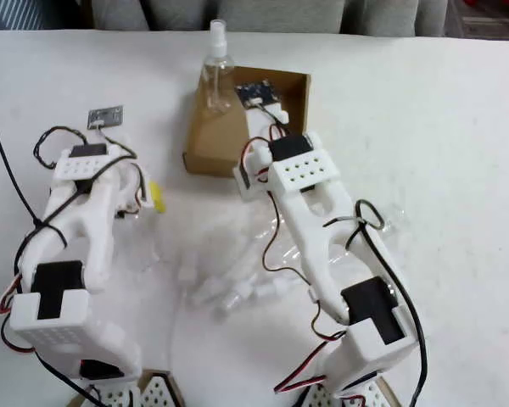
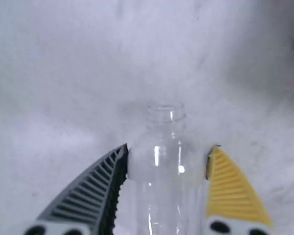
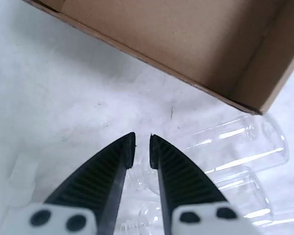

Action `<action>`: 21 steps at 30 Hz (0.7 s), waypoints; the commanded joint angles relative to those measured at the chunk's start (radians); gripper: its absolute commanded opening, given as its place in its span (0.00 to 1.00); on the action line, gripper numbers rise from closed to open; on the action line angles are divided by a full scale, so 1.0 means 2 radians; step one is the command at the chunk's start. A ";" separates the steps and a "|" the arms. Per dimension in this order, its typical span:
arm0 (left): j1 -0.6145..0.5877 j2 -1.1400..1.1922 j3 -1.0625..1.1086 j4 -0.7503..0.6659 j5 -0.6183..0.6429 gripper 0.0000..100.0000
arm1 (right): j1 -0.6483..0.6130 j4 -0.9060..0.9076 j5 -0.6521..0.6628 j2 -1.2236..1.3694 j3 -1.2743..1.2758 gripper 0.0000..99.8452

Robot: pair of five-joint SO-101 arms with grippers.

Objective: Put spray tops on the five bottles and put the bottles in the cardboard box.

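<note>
A clear bottle [image 2: 164, 161] with an open neck and no top stands between the grey and yellow fingers of my left gripper [image 2: 166, 152], which is shut on its shoulders. My right gripper [image 3: 142, 141] hangs just in front of the cardboard box [image 3: 186, 44], its black fingers almost touching with nothing between them. Two clear bottles [image 3: 235, 142] lie on the table beside it. At the far left corner of the box [image 1: 284, 93] stands a bottle with its spray top [image 1: 217, 61] on. Several loose spray tops [image 1: 229, 292] lie between the arms.
More clear bottles lie by the right arm [image 1: 386, 222]. One loose white top [image 3: 19, 183] lies close to the right gripper. The white table [image 1: 441, 127] has free room at the right and far left.
</note>
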 commanded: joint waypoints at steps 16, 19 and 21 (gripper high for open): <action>-0.031 -0.007 -0.008 -0.041 -0.006 0.04 | -0.038 0.117 -0.019 -0.128 0.026 0.03; -0.033 -0.007 -0.008 -0.047 -0.006 0.04 | -0.064 0.097 -0.038 -0.162 0.078 0.03; -0.037 -0.007 -0.008 -0.052 -0.006 0.04 | -0.087 0.072 -0.038 -0.183 0.116 0.03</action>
